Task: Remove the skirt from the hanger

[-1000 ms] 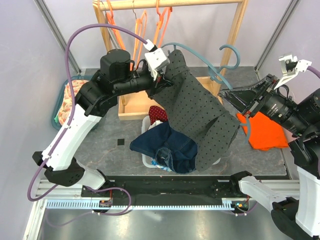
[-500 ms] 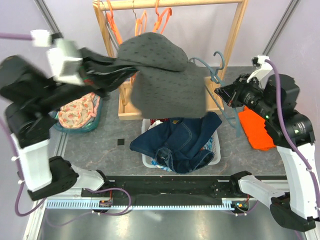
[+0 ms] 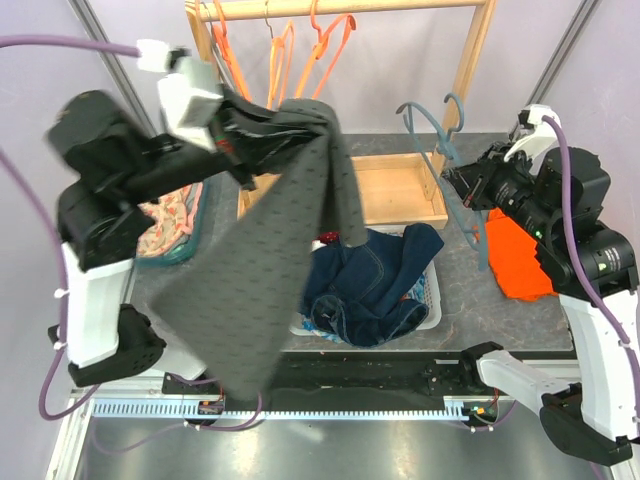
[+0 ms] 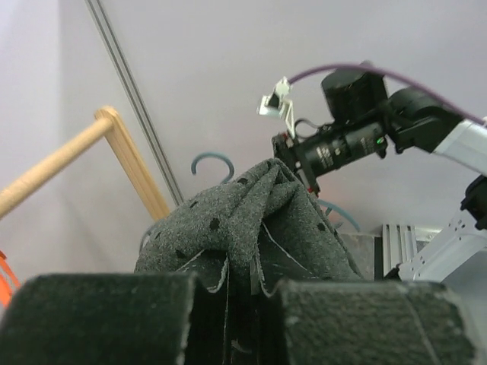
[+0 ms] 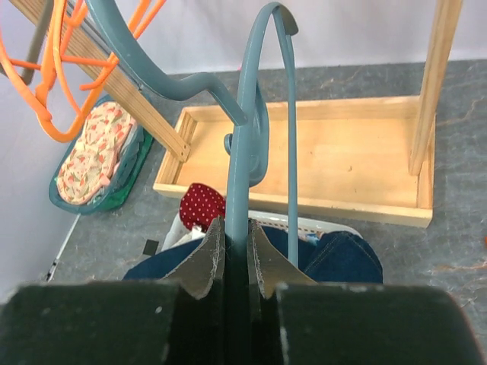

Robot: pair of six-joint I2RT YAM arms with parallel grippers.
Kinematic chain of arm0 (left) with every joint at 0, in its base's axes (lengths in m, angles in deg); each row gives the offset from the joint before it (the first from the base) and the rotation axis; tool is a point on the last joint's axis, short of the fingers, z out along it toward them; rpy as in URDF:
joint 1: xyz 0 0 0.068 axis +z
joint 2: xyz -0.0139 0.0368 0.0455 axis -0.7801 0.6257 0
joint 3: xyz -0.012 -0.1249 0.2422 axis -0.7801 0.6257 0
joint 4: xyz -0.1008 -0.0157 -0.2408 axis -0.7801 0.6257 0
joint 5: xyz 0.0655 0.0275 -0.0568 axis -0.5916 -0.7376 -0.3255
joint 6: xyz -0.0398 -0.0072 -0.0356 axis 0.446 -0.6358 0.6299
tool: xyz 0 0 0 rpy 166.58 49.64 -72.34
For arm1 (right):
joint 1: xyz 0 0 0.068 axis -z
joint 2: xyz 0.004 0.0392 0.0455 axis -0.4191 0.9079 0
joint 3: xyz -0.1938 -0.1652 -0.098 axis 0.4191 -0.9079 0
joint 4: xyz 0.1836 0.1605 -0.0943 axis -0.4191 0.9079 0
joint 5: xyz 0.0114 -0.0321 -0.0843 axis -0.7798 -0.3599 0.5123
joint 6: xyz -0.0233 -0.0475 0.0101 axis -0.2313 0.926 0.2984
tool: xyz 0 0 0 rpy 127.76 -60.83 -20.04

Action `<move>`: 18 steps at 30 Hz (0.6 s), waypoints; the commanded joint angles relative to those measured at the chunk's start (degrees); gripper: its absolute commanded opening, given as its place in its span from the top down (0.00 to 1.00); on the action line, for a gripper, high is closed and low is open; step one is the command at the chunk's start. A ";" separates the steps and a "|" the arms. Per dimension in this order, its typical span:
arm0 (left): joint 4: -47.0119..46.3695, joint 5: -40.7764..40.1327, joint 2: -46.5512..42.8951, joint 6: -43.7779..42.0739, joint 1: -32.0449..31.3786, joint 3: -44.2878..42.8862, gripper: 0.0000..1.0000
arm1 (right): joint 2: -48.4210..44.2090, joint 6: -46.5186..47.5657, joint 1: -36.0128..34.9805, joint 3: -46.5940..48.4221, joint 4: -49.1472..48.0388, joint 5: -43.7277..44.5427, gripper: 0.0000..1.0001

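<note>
The grey dotted skirt [image 3: 270, 250] hangs free from my left gripper [image 3: 238, 135], which is shut on its top edge high at the left; it drapes down past the table's front. In the left wrist view the skirt [image 4: 251, 220] is bunched between my fingers. The blue-grey hanger [image 3: 445, 135] is bare and apart from the skirt, held at the right by my right gripper [image 3: 462, 185]. In the right wrist view my gripper [image 5: 237, 255] is shut on the hanger's bar [image 5: 242, 152].
A white basket [image 3: 430, 315] of blue jeans [image 3: 370, 285] and a red dotted cloth sits at the centre. A wooden rack [image 3: 400, 195] with orange hangers [image 3: 280, 60] stands behind. A teal basket [image 3: 185, 235] is at left, an orange cloth [image 3: 515, 255] at right.
The left arm has lifted the skirt higher, so it now hangs long over the table's front. The bare hanger stays in the right gripper, shifted slightly.
</note>
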 commanded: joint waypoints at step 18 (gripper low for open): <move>6.97 -13.11 -13.61 -23.63 -15.79 54.84 0.98 | 0.58 0.44 0.20 7.07 -5.40 8.41 1.00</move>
